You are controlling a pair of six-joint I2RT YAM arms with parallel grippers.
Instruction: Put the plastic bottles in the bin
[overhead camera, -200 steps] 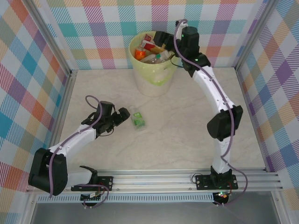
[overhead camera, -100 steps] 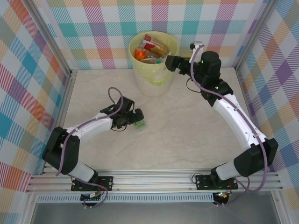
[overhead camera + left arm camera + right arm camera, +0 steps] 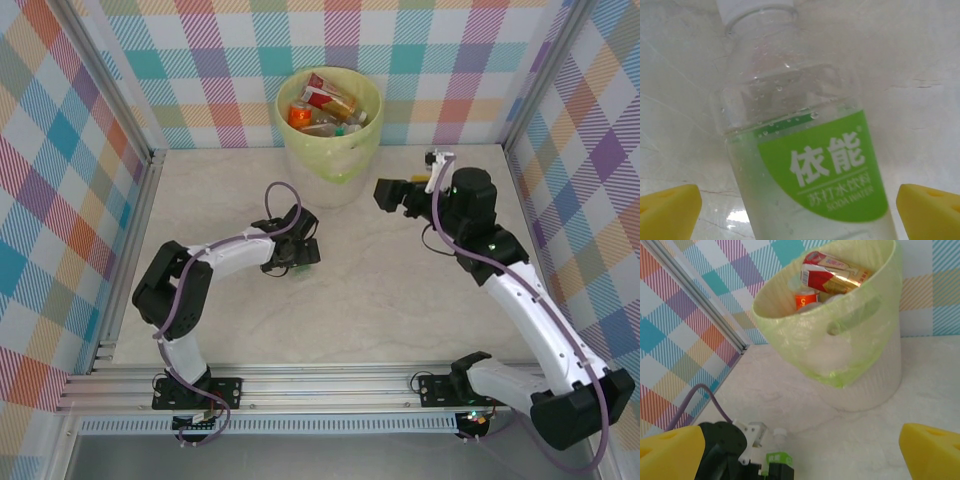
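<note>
Green-labelled bottle [image 3: 810,150] flat on the table [image 3: 920,75] — dead centre inside the wide-open left claw [image 3: 799,212].

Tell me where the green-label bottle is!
The green-label bottle lies on the table, left of middle in the top view, between the left gripper's open fingers, just in front of the bin.

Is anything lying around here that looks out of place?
One clear plastic bottle with a green label lies on its side on the tabletop, apart from the round bin lined with a pale green bag, where other bottles are piled. The left hand is open around it.
</note>
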